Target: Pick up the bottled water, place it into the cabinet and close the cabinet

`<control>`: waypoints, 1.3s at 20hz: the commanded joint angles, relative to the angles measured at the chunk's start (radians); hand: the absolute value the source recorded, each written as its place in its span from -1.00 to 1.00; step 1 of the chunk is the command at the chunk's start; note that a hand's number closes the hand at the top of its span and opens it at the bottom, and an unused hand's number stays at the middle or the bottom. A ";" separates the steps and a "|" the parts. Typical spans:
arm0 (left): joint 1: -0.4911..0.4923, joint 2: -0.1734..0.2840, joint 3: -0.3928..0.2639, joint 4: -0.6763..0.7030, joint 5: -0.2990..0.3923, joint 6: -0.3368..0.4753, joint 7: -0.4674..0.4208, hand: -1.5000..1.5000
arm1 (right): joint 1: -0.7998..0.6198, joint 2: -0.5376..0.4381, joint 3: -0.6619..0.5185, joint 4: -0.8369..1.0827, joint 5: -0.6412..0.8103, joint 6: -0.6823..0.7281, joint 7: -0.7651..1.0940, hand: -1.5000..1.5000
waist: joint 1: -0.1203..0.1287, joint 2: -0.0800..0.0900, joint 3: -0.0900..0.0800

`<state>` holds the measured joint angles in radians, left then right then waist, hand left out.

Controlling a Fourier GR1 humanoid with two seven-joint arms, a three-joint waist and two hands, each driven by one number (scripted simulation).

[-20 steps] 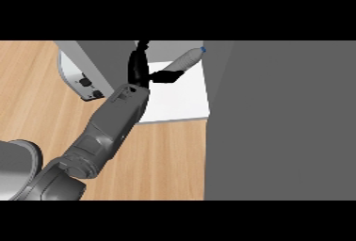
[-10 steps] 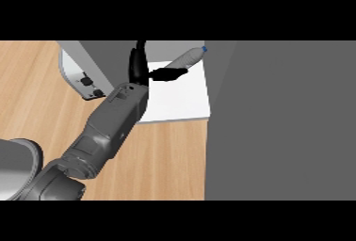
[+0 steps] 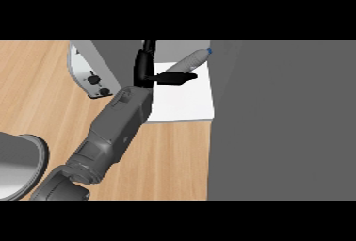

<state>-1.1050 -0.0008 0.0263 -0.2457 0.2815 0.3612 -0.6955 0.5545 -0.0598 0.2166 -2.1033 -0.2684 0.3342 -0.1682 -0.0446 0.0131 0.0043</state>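
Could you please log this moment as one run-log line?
left hand: open, beside bottled water | bottle: lying tilted on white cabinet shelf | right hand: not in view

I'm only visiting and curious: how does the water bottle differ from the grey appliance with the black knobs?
The clear bottled water with a blue cap lies tilted on the white cabinet shelf, while the grey appliance with two black knobs stands on the wooden counter. The bottle is slim and pale; the appliance is broader. The black left hand, fingers straight, is beside the bottle, not the appliance.

Single head view, steeply downward and close over the wooden counter (image 3: 42, 94) and open cabinet (image 3: 184, 101).
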 commanded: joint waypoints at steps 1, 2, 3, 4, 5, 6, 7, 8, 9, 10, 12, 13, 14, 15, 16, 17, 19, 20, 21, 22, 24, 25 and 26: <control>0.091 0.057 0.017 -0.041 0.012 -0.086 -0.054 -1.00 | -0.042 0.024 0.002 0.057 0.020 -0.018 -0.016 -1.00 | 0.037 -0.010 -0.004; 0.103 0.052 0.003 -0.063 0.010 -0.105 -0.042 -1.00 | -0.036 0.030 0.019 0.033 0.033 -0.035 0.004 -1.00 | 0.045 -0.014 -0.005; 0.122 0.037 -0.006 -0.088 0.015 -0.104 -0.046 -1.00 | 0.008 -0.003 -0.018 -0.030 -0.032 -0.012 0.019 -1.00 | 0.048 -0.019 -0.004; 0.136 0.042 -0.014 -0.102 0.020 -0.119 -0.051 -1.00 | 0.013 -0.002 -0.005 -0.030 -0.003 -0.026 0.033 -1.00 | 0.053 -0.020 -0.005; 0.126 0.063 -0.012 -0.116 0.035 -0.144 -0.031 -1.00 | 0.008 0.006 -0.009 0.000 0.002 -0.011 -0.015 -1.00 | 0.055 -0.021 -0.004; 0.125 0.026 -0.026 -0.145 0.041 -0.115 -0.006 -1.00 | 0.045 0.037 0.057 -0.024 0.051 -0.046 0.003 -1.00 | 0.065 -0.027 -0.005; 0.167 0.041 -0.038 -0.151 0.047 -0.139 -0.023 -1.00 | 0.051 -0.004 -0.023 0.005 -0.008 -0.002 -0.037 -1.00 | 0.067 -0.028 -0.004; 0.176 0.023 -0.053 -0.175 0.049 -0.121 -0.034 -1.00 | 0.054 0.016 0.014 -0.026 0.012 -0.038 0.011 -1.00 | 0.069 -0.027 -0.005; 0.179 0.026 -0.065 -0.190 0.058 -0.131 -0.013 -1.00 | 0.036 0.029 0.020 -0.009 0.016 -0.034 -0.018 -1.00 | 0.069 -0.026 -0.004; 0.186 0.025 -0.070 -0.219 0.076 -0.145 -0.008 -1.00 | 0.047 0.016 0.013 -0.035 0.011 -0.042 0.018 -1.00 | 0.080 -0.030 -0.005; 0.193 0.030 -0.098 -0.260 0.096 -0.141 0.043 -1.00 | 0.046 0.009 0.003 -0.022 0.005 -0.029 0.000 -1.00 | 0.078 -0.030 -0.004; 0.256 0.001 -0.126 -0.281 0.107 -0.154 0.008 -1.00 | 0.065 0.001 -0.004 -0.056 -0.002 -0.026 -0.002 -1.00 | 0.089 -0.037 -0.005; 0.243 0.004 -0.146 -0.330 0.108 -0.145 0.068 -1.00 | 0.089 0.021 0.025 -0.001 0.031 -0.024 -0.042 -1.00 | 0.091 -0.039 -0.004; 0.335 0.012 -0.164 -0.358 0.105 -0.183 0.021 -1.00 | 0.093 -0.004 -0.004 -0.054 0.001 -0.024 -0.007 -1.00 | 0.098 -0.039 -0.004; 0.308 0.041 -0.162 -0.399 0.131 -0.199 0.081 -1.00 | 0.057 0.008 -0.005 -0.100 -0.027 -0.062 0.066 -1.00 | 0.103 -0.035 -0.005; 0.337 0.001 -0.193 -0.453 0.140 -0.151 0.088 -1.00 | 0.062 0.032 0.040 -0.016 0.046 -0.051 -0.005 -1.00 | 0.102 -0.039 -0.004; 0.396 0.001 -0.215 -0.522 0.156 -0.153 0.103 -1.00 | 0.081 0.038 0.064 -0.040 0.064 -0.061 -0.001 -1.00 | 0.105 -0.039 -0.004; 0.422 0.023 -0.225 -0.563 0.171 -0.177 0.122 -1.00 | 0.079 -0.003 -0.008 -0.073 -0.002 -0.046 0.032 -1.00 | 0.112 -0.039 -0.004; 0.434 0.018 -0.232 -0.610 0.179 -0.144 0.142 -1.00 | 0.109 -0.005 0.025 -0.095 0.011 -0.040 0.032 -1.00 | 0.102 -0.039 -0.004; 0.485 0.015 -0.256 -0.650 0.180 -0.146 0.133 -1.00 | 0.101 0.001 0.030 -0.064 0.033 -0.033 0.000 -1.00 | 0.110 -0.041 -0.004; 0.539 0.001 -0.312 -0.780 0.162 -0.091 0.174 -1.00 | 0.137 0.012 0.056 -0.092 0.045 -0.045 -0.003 -1.00 | 0.104 -0.042 -0.004; 0.585 0.020 -0.328 -0.843 0.162 -0.088 0.198 -1.00 | 0.107 0.003 0.040 -0.097 0.025 -0.048 0.030 -1.00 | 0.107 -0.038 -0.004; 0.627 0.019 -0.352 -0.915 0.167 -0.097 0.211 -1.00 | 0.090 0.011 0.024 -0.077 0.029 -0.057 0.018 -1.00 | 0.115 -0.039 -0.003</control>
<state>-0.6409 0.0003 -0.2934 -0.9564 0.4380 0.2329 -0.5174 0.6530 -0.0496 0.2490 -2.1750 -0.2392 0.2879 -0.1580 0.0495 -0.0220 0.0028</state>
